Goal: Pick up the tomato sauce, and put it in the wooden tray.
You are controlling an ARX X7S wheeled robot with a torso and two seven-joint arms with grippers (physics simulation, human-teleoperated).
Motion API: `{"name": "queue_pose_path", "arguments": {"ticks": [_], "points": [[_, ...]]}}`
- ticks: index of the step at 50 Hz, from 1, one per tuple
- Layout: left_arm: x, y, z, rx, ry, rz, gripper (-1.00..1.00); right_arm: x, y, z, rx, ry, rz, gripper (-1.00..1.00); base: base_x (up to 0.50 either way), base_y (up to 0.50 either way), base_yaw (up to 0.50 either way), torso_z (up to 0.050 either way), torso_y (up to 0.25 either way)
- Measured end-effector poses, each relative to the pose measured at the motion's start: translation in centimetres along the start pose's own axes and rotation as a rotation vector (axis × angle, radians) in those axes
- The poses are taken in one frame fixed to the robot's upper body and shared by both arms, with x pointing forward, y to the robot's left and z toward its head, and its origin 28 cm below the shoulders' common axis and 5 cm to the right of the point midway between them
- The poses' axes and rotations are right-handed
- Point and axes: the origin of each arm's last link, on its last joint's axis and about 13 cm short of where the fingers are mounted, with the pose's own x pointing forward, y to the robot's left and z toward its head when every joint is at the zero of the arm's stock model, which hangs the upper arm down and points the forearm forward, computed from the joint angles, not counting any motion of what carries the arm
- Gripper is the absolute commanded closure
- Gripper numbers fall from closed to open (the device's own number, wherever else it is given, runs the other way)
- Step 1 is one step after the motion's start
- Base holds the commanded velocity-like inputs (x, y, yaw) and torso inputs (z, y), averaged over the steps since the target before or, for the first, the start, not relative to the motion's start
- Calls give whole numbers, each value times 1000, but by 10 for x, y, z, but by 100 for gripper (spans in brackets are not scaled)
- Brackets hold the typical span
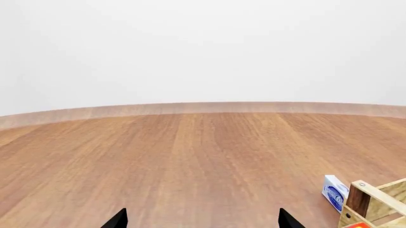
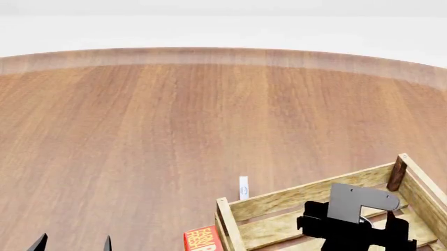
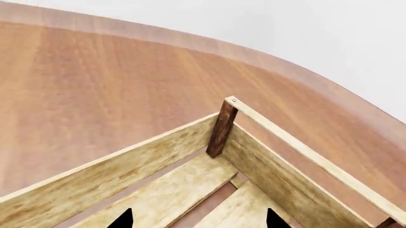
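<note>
My right pincer [image 2: 353, 232] hangs spread and empty over the tray [image 2: 307, 196] at lower right. Left pincer [image 2: 73, 243] is spread too, lower left. A white-blue box [image 2: 244, 187] and red box [image 2: 202, 239] flank the tray's corner on the surface [image 2: 175, 130]. I cannot see the tomato sauce.

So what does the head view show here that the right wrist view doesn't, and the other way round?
Only the head view shows the right arm over the wooden tray, a red box and a small white-and-blue item outside the tray, and the left gripper tips. Only the right wrist view shows the tray's slatted floor close up, between the right gripper tips. Both show the tray's dark corner post and the wooden table. Neither shows the tomato sauce.
</note>
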Motion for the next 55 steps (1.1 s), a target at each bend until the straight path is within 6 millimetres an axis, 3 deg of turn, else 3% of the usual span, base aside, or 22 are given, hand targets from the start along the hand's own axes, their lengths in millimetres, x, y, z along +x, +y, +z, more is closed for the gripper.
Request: {"name": "queue_pose_path", "arguments": {"ticks": [16, 25, 55], "points": [[0, 0, 0, 0, 1, 1, -100, 0, 4, 10, 32, -136, 23, -100, 0, 0, 0, 0, 0], [0, 0, 0, 1, 1, 1, -100, -9, 2, 21, 48, -221, 43, -100, 0, 0, 0, 0, 0], [0, 0, 0, 2, 1, 2, -100, -83, -26, 56, 100, -456, 156, -100, 0, 0, 0, 0, 0]]}}
